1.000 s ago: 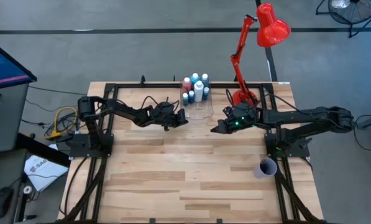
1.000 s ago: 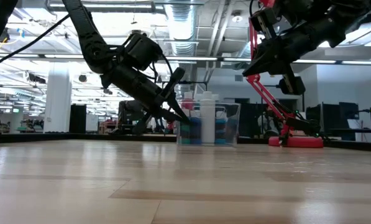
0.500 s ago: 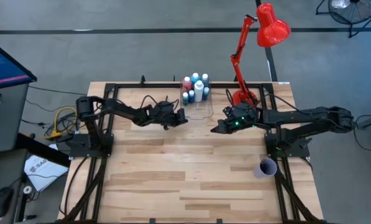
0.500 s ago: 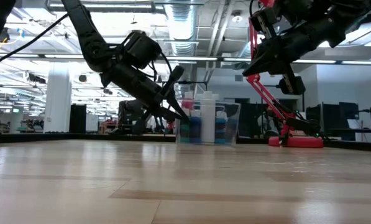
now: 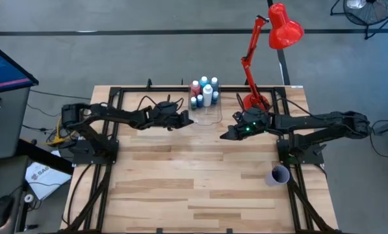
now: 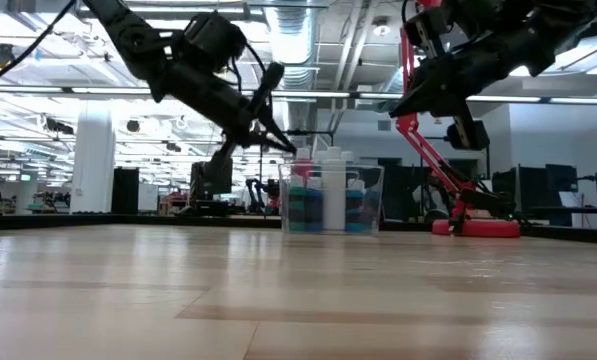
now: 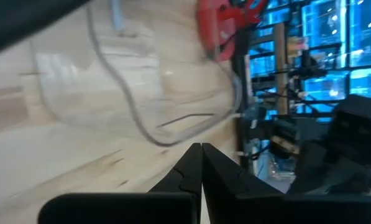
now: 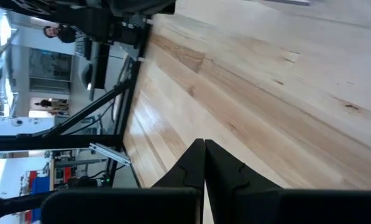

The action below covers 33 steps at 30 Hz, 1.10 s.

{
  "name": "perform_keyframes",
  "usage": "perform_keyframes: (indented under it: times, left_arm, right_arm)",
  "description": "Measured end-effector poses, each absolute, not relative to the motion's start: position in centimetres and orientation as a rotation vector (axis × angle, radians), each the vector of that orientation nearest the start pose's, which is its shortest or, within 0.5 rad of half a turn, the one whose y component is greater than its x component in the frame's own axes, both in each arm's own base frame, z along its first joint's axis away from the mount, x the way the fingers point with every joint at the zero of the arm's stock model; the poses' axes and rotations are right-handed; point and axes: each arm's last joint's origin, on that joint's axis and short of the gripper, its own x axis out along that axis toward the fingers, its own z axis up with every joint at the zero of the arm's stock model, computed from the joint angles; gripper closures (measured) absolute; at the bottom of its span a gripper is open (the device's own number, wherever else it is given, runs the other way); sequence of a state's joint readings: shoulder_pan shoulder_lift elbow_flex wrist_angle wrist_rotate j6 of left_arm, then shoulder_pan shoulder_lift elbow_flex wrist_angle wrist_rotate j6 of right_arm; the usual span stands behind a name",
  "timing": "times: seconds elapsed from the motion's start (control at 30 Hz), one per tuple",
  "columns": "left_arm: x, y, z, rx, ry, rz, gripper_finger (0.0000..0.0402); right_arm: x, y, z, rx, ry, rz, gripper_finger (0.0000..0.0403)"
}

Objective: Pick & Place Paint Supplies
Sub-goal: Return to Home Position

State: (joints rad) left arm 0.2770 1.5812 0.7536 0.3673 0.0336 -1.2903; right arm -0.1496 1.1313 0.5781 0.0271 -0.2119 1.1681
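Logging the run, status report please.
Left gripper shut, empty, near clear box. Right gripper shut, empty. Paint bottles in box. Nothing seen in the way.

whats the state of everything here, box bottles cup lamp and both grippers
clear box: upright on the table, filled
paint bottles: upright, grouped inside the clear box
purple cup: upright at the table's right edge, contents cannot be told
red lamp: standing on its base, cannot tell if lit
left gripper: shut, empty, raised beside the clear box
right gripper: shut, empty, raised off the table
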Motion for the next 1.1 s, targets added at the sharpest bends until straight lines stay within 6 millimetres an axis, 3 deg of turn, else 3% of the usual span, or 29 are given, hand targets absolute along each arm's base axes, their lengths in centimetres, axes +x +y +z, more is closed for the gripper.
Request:
perform_keyframes:
  times: [0.23,0.53,0.83,1.1]
  left_arm:
    - [30.6,7.3,20.0,-1.312,0.220,0.451,0.0401]
    - [31.0,5.2,20.0,-1.247,0.269,0.389,0.0401]
    - [31.1,4.7,20.0,-1.235,0.260,0.387,0.0401]
    - [31.1,4.7,20.0,-1.233,0.251,0.394,0.0401]
  right_arm:
    - [23.4,-2.2,22.5,1.196,0.428,-0.164,0.0403]
    - [23.2,-1.3,24.1,1.000,0.341,-0.030,0.0403]
    - [19.5,-1.3,26.1,0.748,0.319,-0.070,0.0403]
    - [17.1,-1.3,27.6,0.682,0.245,-0.114,0.0403]
